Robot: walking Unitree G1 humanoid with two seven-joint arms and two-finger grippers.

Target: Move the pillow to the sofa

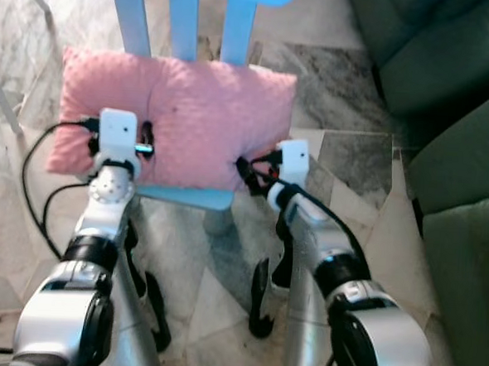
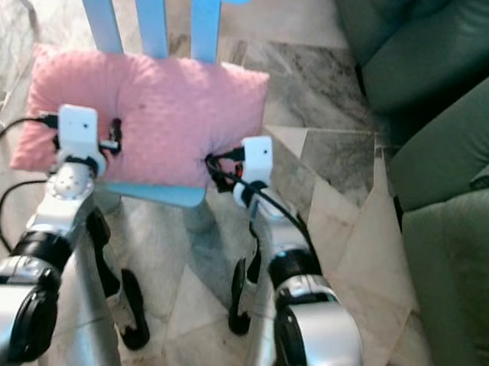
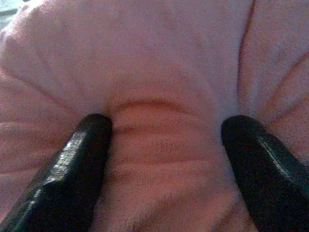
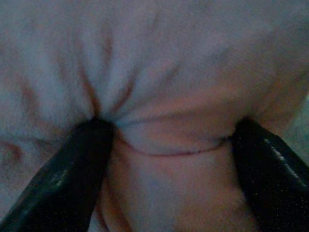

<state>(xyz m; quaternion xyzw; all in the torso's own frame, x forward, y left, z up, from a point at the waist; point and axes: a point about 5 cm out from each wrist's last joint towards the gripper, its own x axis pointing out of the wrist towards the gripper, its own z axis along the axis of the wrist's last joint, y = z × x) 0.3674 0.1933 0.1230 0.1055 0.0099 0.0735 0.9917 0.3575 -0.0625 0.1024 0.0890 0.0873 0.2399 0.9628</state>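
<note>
With both the left gripper (image 1: 144, 150) and right gripper (image 1: 244, 168) pressing open fingers into the soft, light pillow (image 1: 179, 104), sofa (image 1: 447, 121) waits at three o'clock.

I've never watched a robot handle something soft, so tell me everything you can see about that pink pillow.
The pink pillow is rectangular, plush and fuzzy-looking. It lies flat on the seat of a light blue chair, its far edge against the chair's back slats. The left gripper presses into its near left part and the right gripper into its near right edge; the fabric puckers into creases between each pair of black fingers. A dark green sofa stands to the robot's right, apart from it.
</note>
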